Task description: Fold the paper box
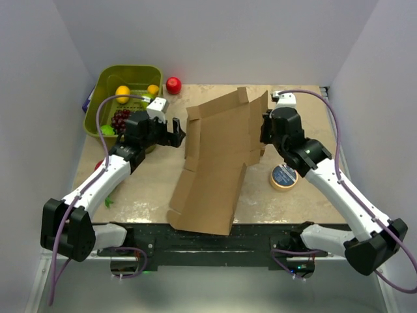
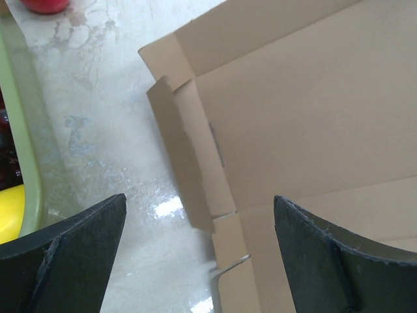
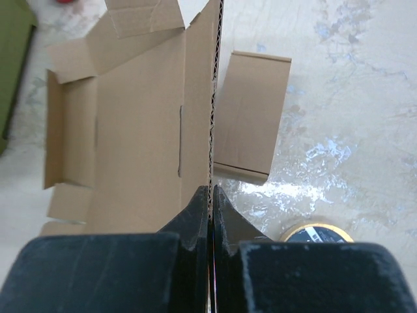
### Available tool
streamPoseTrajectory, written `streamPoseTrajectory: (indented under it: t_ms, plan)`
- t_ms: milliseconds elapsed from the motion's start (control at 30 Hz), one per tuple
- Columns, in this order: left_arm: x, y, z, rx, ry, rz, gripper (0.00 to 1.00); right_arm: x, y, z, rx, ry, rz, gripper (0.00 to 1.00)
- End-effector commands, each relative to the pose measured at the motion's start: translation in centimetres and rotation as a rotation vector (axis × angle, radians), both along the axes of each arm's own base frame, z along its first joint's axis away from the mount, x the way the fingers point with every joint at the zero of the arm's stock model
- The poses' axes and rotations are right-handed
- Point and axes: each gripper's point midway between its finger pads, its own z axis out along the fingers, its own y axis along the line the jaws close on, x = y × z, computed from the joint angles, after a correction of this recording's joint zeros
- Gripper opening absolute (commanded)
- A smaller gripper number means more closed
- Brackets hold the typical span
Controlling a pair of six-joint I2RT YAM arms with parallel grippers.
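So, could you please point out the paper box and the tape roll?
paper box [image 1: 215, 171], top external view, flat centre panel.
tape roll [image 1: 284, 177], top external view, blue top face.

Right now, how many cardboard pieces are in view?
2. The big paper box is mid-table, its raised edge pinched in the right gripper. A small cardboard box lies to its right, near the tape roll. Others may be hidden.

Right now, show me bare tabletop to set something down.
Two bare tabletop patches: near left, between the left arm, the paper box and the near edge; near right, between the paper box and the tape roll. Crowded: far left, with the green bin, red apple and open left gripper; the right gripper pinches the box's right edge.
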Motion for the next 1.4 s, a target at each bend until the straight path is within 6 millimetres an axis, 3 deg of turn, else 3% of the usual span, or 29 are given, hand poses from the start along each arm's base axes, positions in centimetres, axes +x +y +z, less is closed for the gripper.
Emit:
streamPoseTrajectory:
  t_ms: [0,167,367,467,533,567,600,700,733,833,1000,1233,1333,1367]
  plan:
    - [0.5,-0.2,2.7,-0.031,-0.053,0.016,1.00,-1.1,0.1,3.5,0.068,-0.092,0.036,0.00]
    - [0.2,-2.1,2.4,-0.118,-0.024,-0.059,0.99,-2.1,-0.1,4.8,0.093,-0.124,0.056,0.00]
    - [1.3,-3.6,0.6,-0.170,0.049,-0.071,0.98,-2.8,0.0,5.7,0.118,-0.143,0.081,0.00]
    - [2.0,-4.4,-0.7,-0.155,0.073,-0.068,0.97,-3.2,-0.1,6.5,0.126,-0.158,0.085,0.00]
    - [2.5,-4.6,-2.9,-0.114,0.132,-0.052,0.96,-3.4,-0.2,6.6,0.128,-0.159,0.089,0.00]
    - [2.9,-5.3,-2.5,-0.098,0.124,-0.060,0.96,-3.5,-0.2,6.7,0.128,-0.160,0.091,0.00]
    - [3.2,-5.7,-3.9,-0.077,0.156,-0.061,0.95,-3.5,-0.2,6.5,0.127,-0.155,0.094,0.00]
    - [3.8,-6.7,-5.4,-0.023,0.192,-0.056,0.94,-3.7,0.0,6.5,0.129,-0.152,0.107,0.00]
    - [4.3,-7.0,-5.0,-0.018,0.185,-0.056,0.93,-3.7,0.1,6.4,0.132,-0.149,0.109,0.00]
    - [5.4,-6.8,-6.9,0.043,0.220,-0.002,0.89,-3.8,0.2,6.4,0.135,-0.146,0.117,0.00]
    - [6.5,-6.9,-9.7,0.080,0.263,0.022,0.80,-3.9,0.7,6.0,0.143,-0.136,0.142,0.00]
    - [7.6,-7.2,-11.8,0.112,0.298,0.042,0.68,-3.9,1.2,5.5,0.147,-0.116,0.159,0.00]
    - [7.6,-7.4,-12.5,0.112,0.305,0.033,0.50,-3.9,1.0,5.1,0.137,-0.104,0.151,0.00]
    - [7.7,-7.2,-12.4,0.120,0.299,0.041,0.38,-3.8,0.7,5.0,0.129,-0.104,0.139,0.00]
